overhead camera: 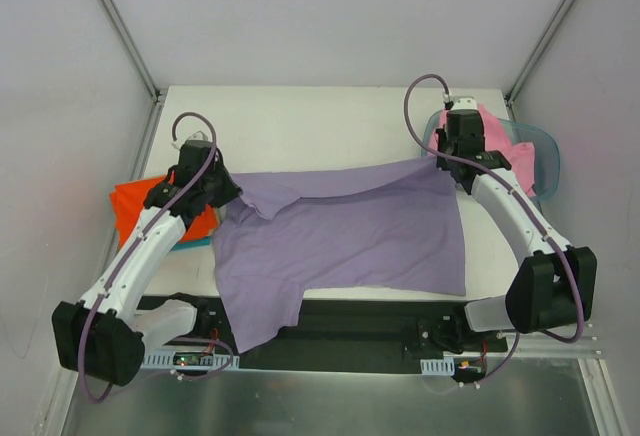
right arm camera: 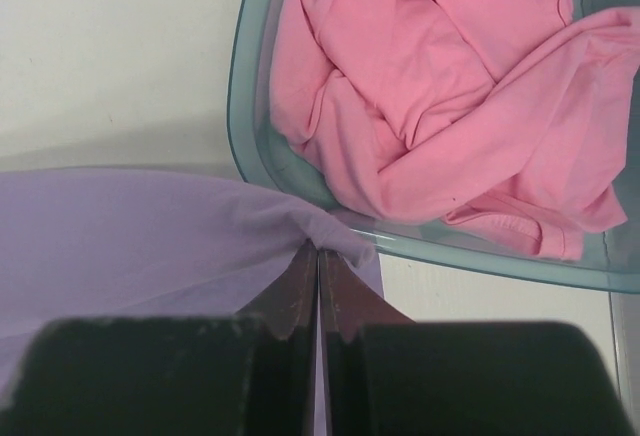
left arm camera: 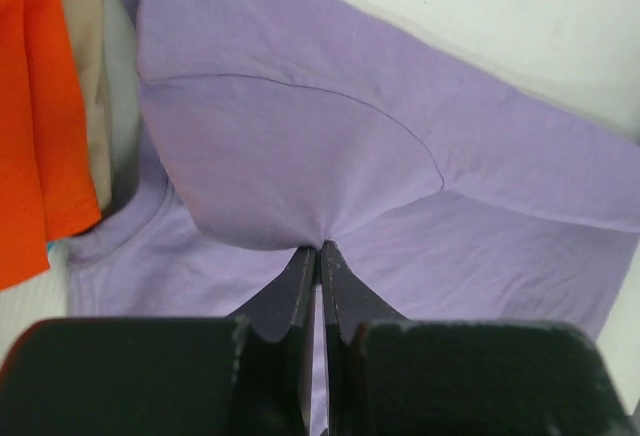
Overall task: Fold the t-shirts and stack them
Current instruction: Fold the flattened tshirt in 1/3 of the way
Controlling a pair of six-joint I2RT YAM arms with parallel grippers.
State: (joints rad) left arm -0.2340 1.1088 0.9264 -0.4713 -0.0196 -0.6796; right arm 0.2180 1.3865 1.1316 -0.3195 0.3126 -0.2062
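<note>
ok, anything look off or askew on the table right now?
The lavender t-shirt lies skewed, and its near-left corner droops past the near edge of the table onto the black rail. The left pincer and right pincer pinch its far corners. Nothing looks spilled or damaged.

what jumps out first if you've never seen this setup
A big lavender t-shirt spreads across the middle of the table, the left gripper and right gripper each shut on its far edge. A crumpled pink t-shirt fills the basket at far right; an orange-red t-shirt lies at left.

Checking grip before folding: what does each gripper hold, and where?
Both hold the lavender shirt: left gripper pinches its far left end, right gripper its far right corner.
</note>
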